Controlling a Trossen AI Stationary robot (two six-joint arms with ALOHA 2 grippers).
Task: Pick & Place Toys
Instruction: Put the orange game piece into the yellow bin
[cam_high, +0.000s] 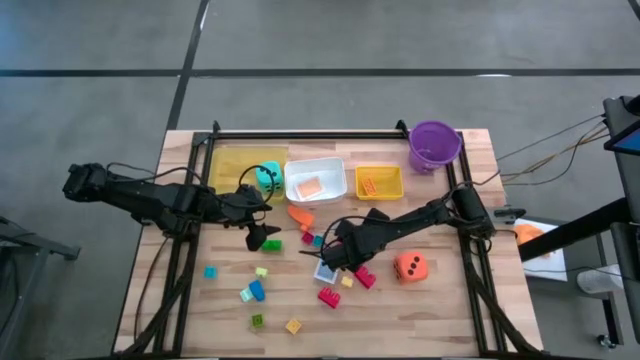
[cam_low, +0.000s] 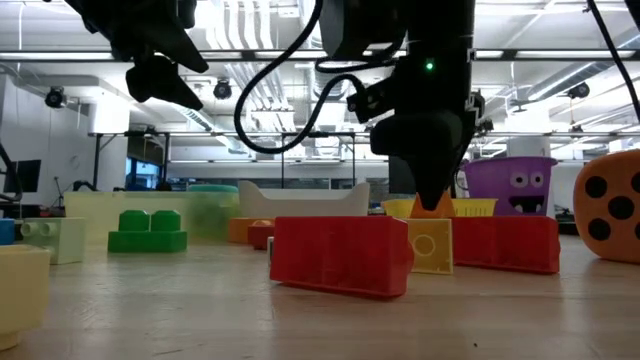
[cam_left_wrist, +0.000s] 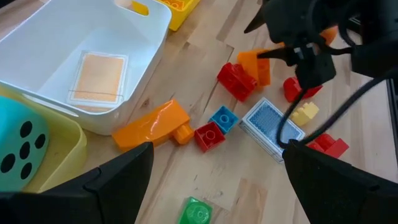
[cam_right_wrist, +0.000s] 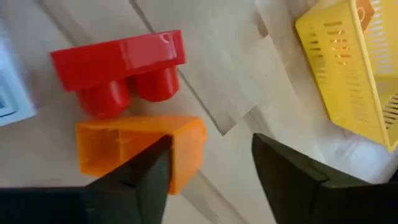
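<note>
Small bright blocks lie scattered on the wooden table (cam_high: 440, 310). My right gripper (cam_right_wrist: 211, 143) is open and low over the table's middle (cam_high: 333, 258). An orange block (cam_right_wrist: 180, 140) lies at one of its fingers, with a red block (cam_right_wrist: 118, 59) just beyond and a blue card (cam_high: 325, 270) beside it. My left gripper (cam_left_wrist: 219, 149) is open and empty, raised above a green block (cam_left_wrist: 198, 211) (cam_high: 272, 244). A teal die (cam_high: 268, 178) sits in the pale yellow tray (cam_high: 230, 160). An orange die (cam_high: 411, 266) rests on the table at the right. My right gripper comes from above, pointing down. One finger (cam_right_wrist: 134, 180) covers the near side of the orange block's end (cam_right_wrist: 186, 134), and the other finger stands apart over bare wood. I cannot tell whether the finger touches the block, which lies flat on the table.
A white tray (cam_high: 330, 165) holds an orange card (cam_high: 310, 187). A yellow basket (cam_high: 395, 190) and a purple bucket (cam_high: 434, 145) stand at the far right. A flat orange piece (cam_high: 298, 213) lies before the white tray. Loose blocks lie near the front edge (cam_high: 255, 292).
</note>
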